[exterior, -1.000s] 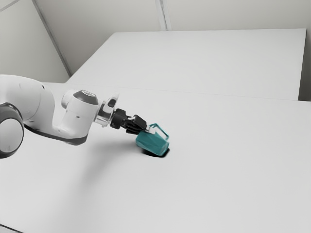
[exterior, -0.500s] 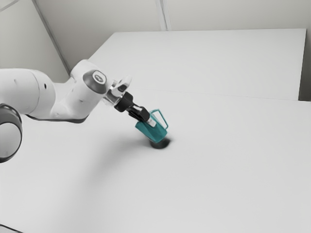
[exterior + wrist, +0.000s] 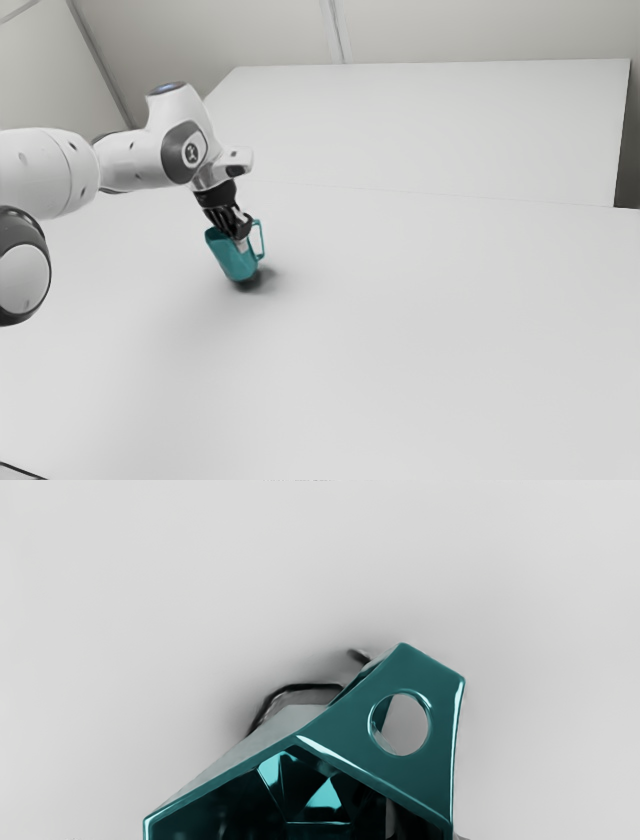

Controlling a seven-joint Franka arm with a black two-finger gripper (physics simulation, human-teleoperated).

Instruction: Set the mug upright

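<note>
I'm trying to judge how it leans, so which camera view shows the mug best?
The exterior view: it shows the mug from rim to base, its top leaning toward the exterior view's left. The wrist view looks into the open top and onto the handle, but the picture's edge cuts the mug off.

Our white, rounded robot arm (image 3: 135,162) reaches above our black two-finger gripper (image 3: 240,238), which slants steeply downward, clamped.

One faceted teal mug (image 3: 231,262) was there, with one handle (image 3: 435,765), one round hole (image 3: 400,725) pierced that handle, one white robot arm (image 3: 140,162) was present, with one black gripper (image 3: 240,238), one white tabletop (image 3: 430,340)
</note>
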